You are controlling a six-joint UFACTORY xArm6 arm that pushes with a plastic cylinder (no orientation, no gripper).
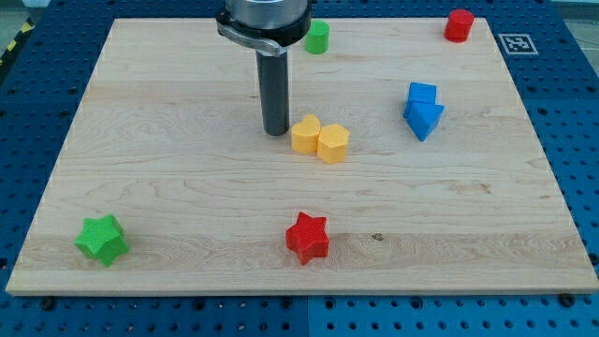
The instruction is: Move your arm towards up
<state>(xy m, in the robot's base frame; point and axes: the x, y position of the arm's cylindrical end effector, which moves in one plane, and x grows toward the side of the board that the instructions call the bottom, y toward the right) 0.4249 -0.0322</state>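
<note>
My tip (275, 132) rests on the wooden board (168, 187), just left of two yellow blocks: a heart-like one (305, 135) and a hexagonal one (332, 143) touching it. The tip stands very close to the left yellow block; I cannot tell if it touches. A green cylinder (318, 37) stands near the view's top, right of the rod. Two blue blocks (423, 109) sit together at the right. A red cylinder (459, 25) is at the top right corner. A red star (307, 238) is at the bottom centre. A green star (101, 240) is at the bottom left.
The board lies on a blue perforated table (580, 140). A black-and-white marker tag (516, 42) sits off the board's top right corner.
</note>
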